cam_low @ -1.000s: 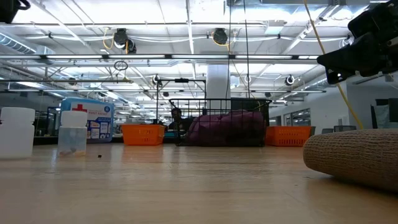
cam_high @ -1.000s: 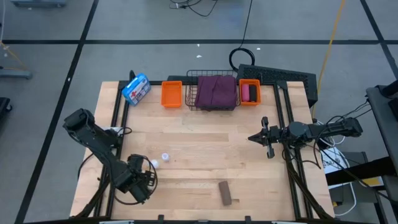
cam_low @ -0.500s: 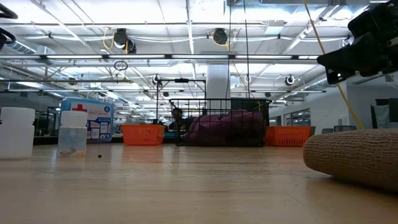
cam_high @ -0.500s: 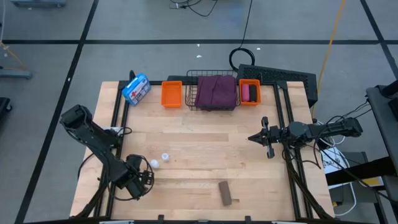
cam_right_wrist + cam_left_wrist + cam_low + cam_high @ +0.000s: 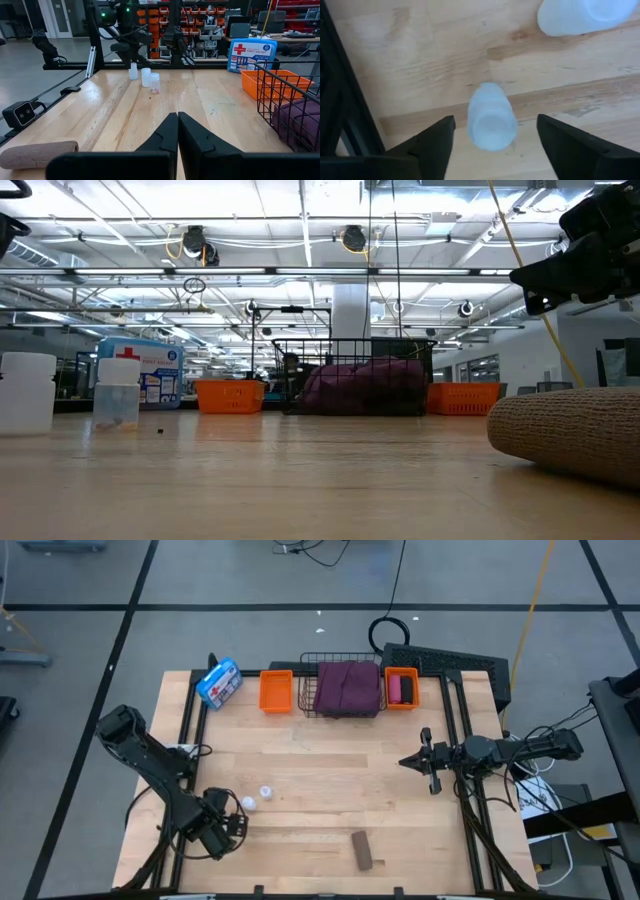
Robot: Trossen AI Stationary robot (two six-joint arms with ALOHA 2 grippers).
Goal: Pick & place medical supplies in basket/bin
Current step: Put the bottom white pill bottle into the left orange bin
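The left gripper [image 5: 222,827] is set low over the worktop near its front left corner, and in its wrist view a small white vial [image 5: 491,117] is framed between the two dark fingers [image 5: 436,137], which stand apart on either side of it with bare wood showing in both gaps, so nothing is clasped yet. A second vial [image 5: 580,15] is seen just beyond it, near but not touching, and in the right wrist view three vials [image 5: 145,76] are clustered together by that arm. For the step in hand, judged to be the pick of this nearest vial, the fingers are best kept centred so both pads meet the body together; a lopsided squeeze could tip the little thing or knock it into its neighbour. The right gripper [image 5: 428,762] is held above the right side of the worktop, its fingers pressed together on nothing, waiting. Along the back edge the black wire basket [image 5: 345,661] is already loaded with the maroon folded cloth [image 5: 348,687], the orange bin [image 5: 402,689] just to its right carries a pink roll [image 5: 395,689], and the orange bin [image 5: 276,691] to its left looks bare inside. A brown roll [image 5: 363,850] is left lying near the front edge, well apart from the vials. The blue-and-white first aid kit box [image 5: 218,683] is parked at the back left corner.
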